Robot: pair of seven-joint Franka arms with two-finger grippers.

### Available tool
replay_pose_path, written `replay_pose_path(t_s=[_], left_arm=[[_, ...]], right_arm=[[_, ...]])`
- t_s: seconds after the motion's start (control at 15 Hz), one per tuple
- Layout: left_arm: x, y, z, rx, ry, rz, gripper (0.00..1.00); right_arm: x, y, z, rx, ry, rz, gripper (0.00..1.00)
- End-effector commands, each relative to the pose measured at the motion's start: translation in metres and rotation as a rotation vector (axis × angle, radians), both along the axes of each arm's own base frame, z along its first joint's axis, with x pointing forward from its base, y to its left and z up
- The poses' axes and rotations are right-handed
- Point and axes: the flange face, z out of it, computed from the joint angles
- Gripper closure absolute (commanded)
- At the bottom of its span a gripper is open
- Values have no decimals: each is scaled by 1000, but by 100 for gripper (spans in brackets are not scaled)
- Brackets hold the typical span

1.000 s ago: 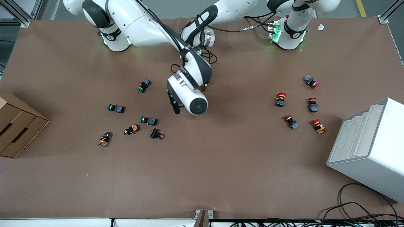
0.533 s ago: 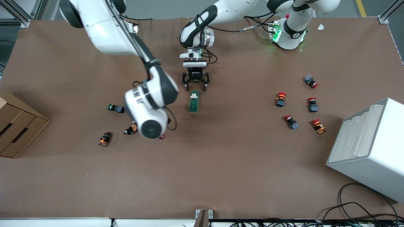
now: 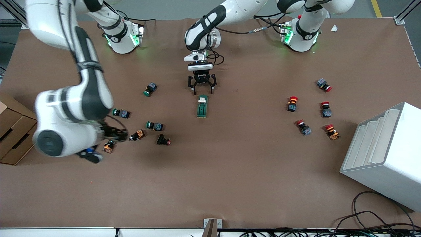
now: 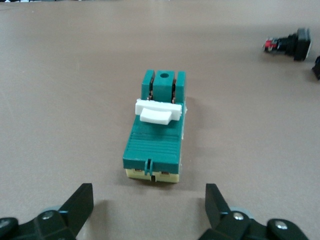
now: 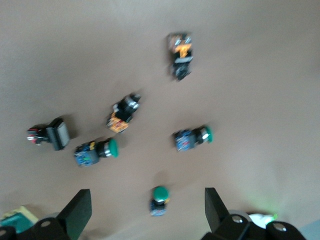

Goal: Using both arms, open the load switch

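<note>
Load switch (image 3: 202, 106) lies ungrasped on the worktop (image 3: 230, 164), lever seemingly unthrown, below the spread left gripper (image 3: 201, 87); right gripper (image 5: 145, 212), spread too, hovers over push buttons (image 3: 154, 125).

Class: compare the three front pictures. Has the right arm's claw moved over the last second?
Yes. The right claw swung from beside the load switch toward the right arm's end, near the cardboard box.

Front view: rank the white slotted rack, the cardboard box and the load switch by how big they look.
1. White slotted rack.
2. Cardboard box, though cut off at the picture's edge.
3. Load switch, clearly smallest.
</note>
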Motion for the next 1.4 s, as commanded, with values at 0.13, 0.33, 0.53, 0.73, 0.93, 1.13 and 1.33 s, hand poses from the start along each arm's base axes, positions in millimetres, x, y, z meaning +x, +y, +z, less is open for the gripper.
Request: replay_pose_path(t_s=[0.13, 0.33, 0.53, 0.73, 0.93, 1.13, 1.33], left_arm=[[10, -25, 43, 44, 95, 21, 1], [19, -29, 86, 68, 166, 48, 1], [54, -31, 137, 67, 252, 87, 1], [100, -20, 189, 82, 371, 102, 1], [122, -4, 208, 120, 413, 145, 1], [158, 19, 250, 77, 480, 180, 1], [204, 48, 304, 15, 547, 205, 1]], right_arm=[[-4, -70, 48, 43, -53, 195, 0], [-4, -107, 65, 83, -86, 245, 0], [-7, -122, 86, 91, -130, 261, 0], [-12, -122, 114, 102, -178, 268, 0], [-18, -121, 139, 104, -216, 284, 0], [-21, -134, 146, 113, -228, 312, 0], [-29, -136, 166, 115, -255, 321, 0]])
